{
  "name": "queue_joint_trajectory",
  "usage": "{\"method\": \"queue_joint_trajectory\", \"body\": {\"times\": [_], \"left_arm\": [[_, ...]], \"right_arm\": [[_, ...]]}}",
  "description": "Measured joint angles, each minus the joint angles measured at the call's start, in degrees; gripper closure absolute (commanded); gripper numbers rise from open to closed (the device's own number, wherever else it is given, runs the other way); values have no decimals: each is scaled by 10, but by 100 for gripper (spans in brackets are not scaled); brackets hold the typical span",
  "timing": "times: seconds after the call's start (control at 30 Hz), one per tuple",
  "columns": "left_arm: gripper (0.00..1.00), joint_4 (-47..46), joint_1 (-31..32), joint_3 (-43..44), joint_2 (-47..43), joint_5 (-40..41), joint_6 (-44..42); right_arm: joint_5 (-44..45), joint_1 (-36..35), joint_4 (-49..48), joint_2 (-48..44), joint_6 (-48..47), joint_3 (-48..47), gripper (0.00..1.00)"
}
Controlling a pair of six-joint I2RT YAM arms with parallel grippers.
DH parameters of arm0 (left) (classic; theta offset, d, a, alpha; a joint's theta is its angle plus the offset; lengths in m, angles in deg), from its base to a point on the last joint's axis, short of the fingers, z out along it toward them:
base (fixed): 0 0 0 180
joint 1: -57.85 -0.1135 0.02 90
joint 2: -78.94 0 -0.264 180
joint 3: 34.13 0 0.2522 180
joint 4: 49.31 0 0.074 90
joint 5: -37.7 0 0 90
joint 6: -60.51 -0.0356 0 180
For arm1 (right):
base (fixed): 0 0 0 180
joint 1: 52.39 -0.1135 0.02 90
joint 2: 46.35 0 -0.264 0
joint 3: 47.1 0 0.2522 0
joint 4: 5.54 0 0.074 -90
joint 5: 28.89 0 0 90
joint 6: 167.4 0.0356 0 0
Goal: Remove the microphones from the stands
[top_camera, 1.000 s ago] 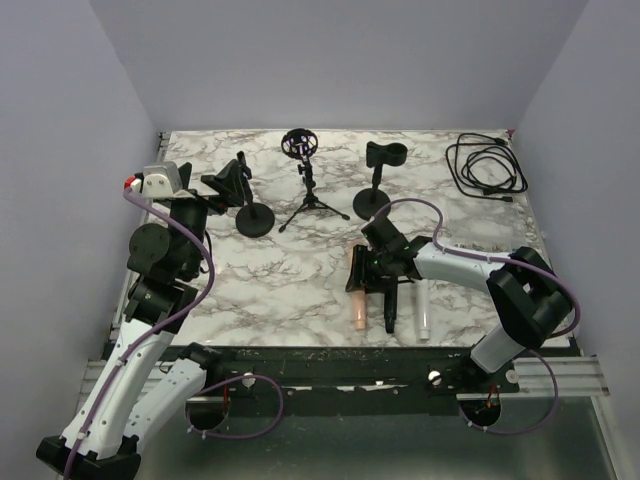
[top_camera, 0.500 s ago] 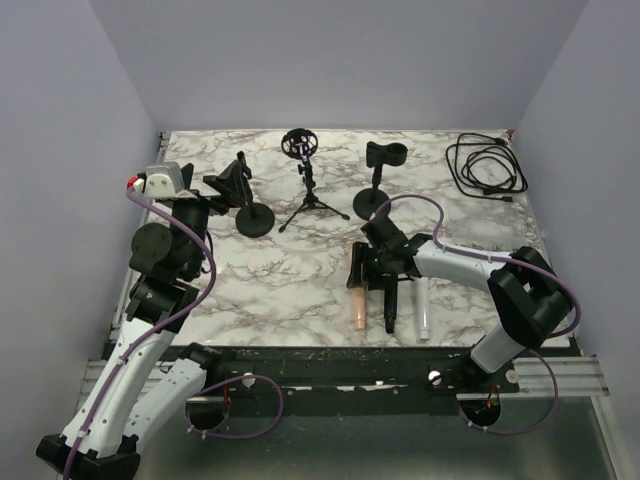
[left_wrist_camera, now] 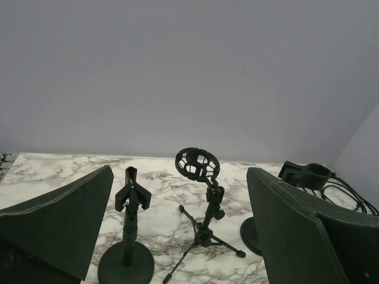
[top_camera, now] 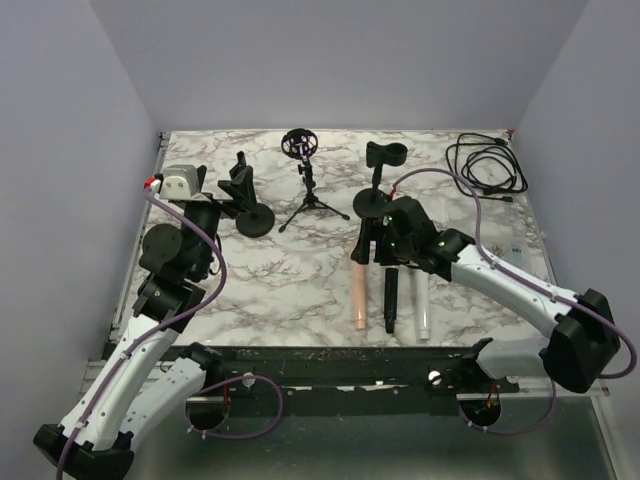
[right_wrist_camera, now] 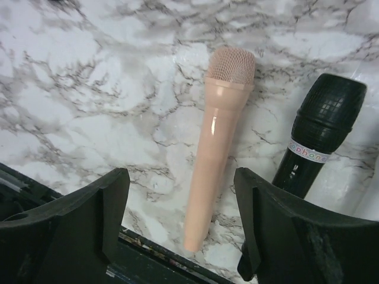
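Observation:
Three microphones lie side by side on the marble table near the front edge: a pink one (top_camera: 358,290), a black one (top_camera: 390,298) and a white one (top_camera: 422,300). My right gripper (top_camera: 372,245) is open and empty, hovering above the pink microphone's head. In the right wrist view the pink microphone (right_wrist_camera: 216,148) lies between the open fingers (right_wrist_camera: 180,236), with the black one (right_wrist_camera: 314,142) beside it. My left gripper (top_camera: 222,200) is open and empty, just left of the clip stand (top_camera: 250,215). All three stands are empty.
A tripod stand with a shock mount (top_camera: 303,180) and a round-base stand with a ring holder (top_camera: 380,175) stand at the back. In the left wrist view they are the tripod (left_wrist_camera: 204,207) and ring stand (left_wrist_camera: 308,174), beside the clip stand (left_wrist_camera: 130,236). A coiled black cable (top_camera: 487,165) lies back right.
My right gripper has risen and drawn back from low over the microphones, leaving the pink one lying in full view. My left gripper has shifted slightly right toward the clip stand.

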State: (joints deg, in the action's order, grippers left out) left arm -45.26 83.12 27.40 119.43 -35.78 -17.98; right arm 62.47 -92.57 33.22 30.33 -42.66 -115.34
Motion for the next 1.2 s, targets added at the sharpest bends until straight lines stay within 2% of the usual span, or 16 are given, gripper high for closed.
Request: {"method": "queue_joint_trajectory", "body": {"times": [0.13, 0.17, 0.2, 0.43, 0.73, 1.0, 1.2], "left_arm": [[1, -4, 24, -5, -3, 5, -7], [1, -4, 26, -5, -5, 5, -5], [1, -3, 27, -7, -10, 5, -1], [1, 18, 29, -43, -86, -25, 34], [1, 61, 29, -116, -235, -101, 64], [2, 101, 29, -195, -388, -142, 85], [1, 115, 29, -228, -404, -155, 104]], "right_arm": [[21, 0, 0, -71, -18, -1, 13], [26, 0, 0, -90, -21, -1, 1], [33, 0, 0, -111, -23, 0, 0], [101, 0, -16, -299, -36, 32, 0], [169, 0, -12, -504, -37, 101, 0], [188, 0, 10, -632, -19, 122, 0], [221, 0, 27, -695, 23, 132, 0]]}}
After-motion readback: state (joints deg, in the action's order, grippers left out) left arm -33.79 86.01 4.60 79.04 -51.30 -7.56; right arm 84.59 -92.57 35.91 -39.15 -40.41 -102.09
